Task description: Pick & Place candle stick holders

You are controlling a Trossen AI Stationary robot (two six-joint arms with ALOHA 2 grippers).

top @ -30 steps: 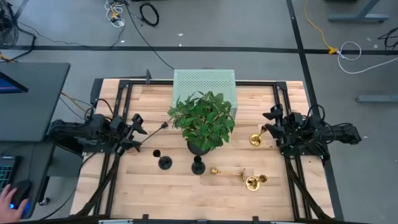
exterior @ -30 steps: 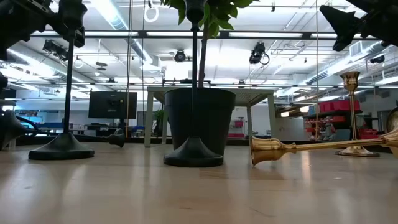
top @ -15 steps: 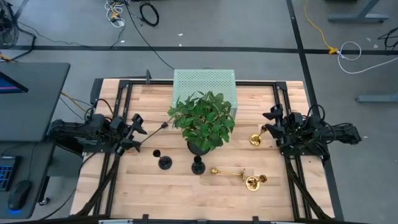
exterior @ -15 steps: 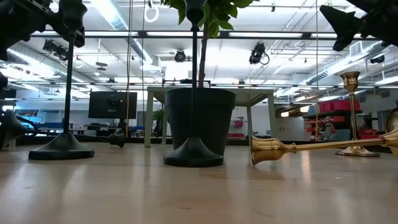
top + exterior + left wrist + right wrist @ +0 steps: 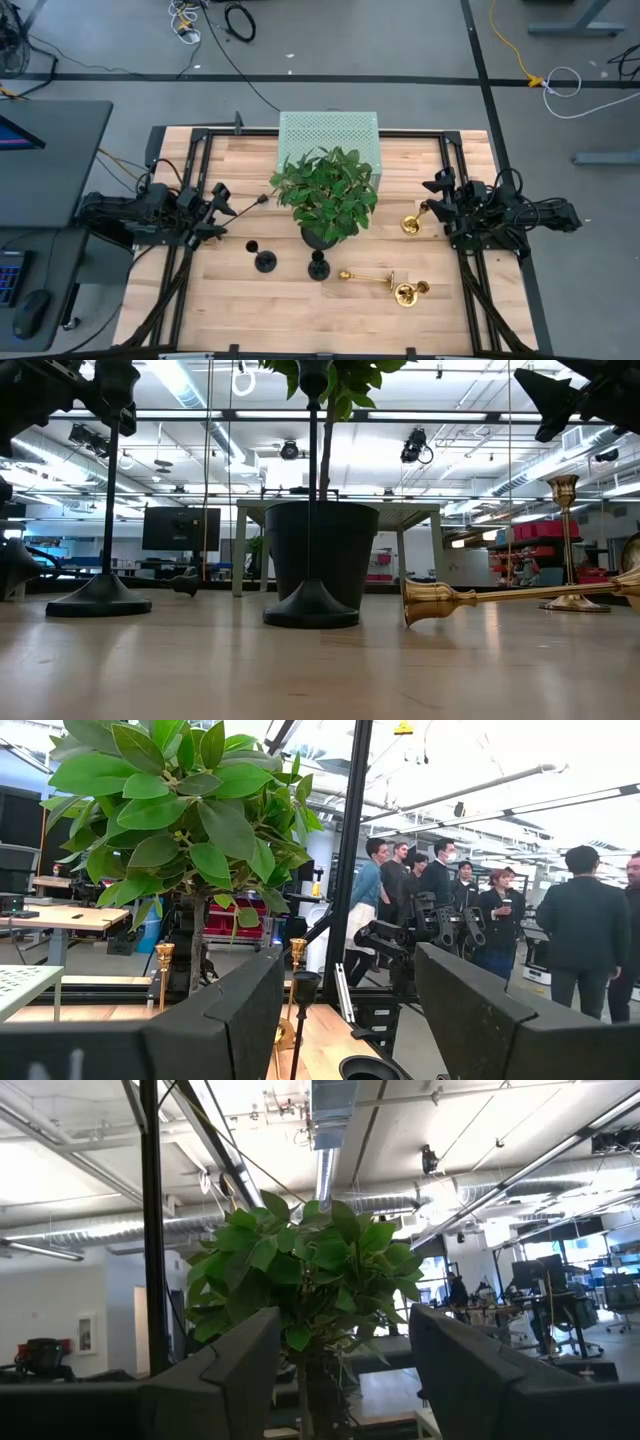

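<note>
Both arms waited at the side edges of the wooden surface [image 5: 240, 300], each tool held above it and empty. The left tool [image 5: 222, 212] had its fingers spread, as its wrist view showed by the wide gap between them; the right tool [image 5: 437, 196] was likewise spread.

Just ahead of the right tool, one gold candlestick [image 5: 409, 225] stood upright. A second gold candlestick [image 5: 380, 283] lay on its side, farther from that tool and toward the front edge, with a third upright beside it. Two black candlesticks stood upright ahead of the left tool: the nearer black candlestick [image 5: 265, 261] not far from its fingertips, and the farther black candlestick [image 5: 318, 266] just in front of the potted plant [image 5: 326, 194]; a third black one lay on its side. The plant stood between the two tools, near the middle of the surface, with a pale perforated box [image 5: 328, 134] behind it.

Judged from this layout, none of the six candlesticks was being held and no placement could be recognised as done, so the whole pick-and-place appeared to remain. The fallen gold candlestick would probably call for a different grip from the upright four.
</note>
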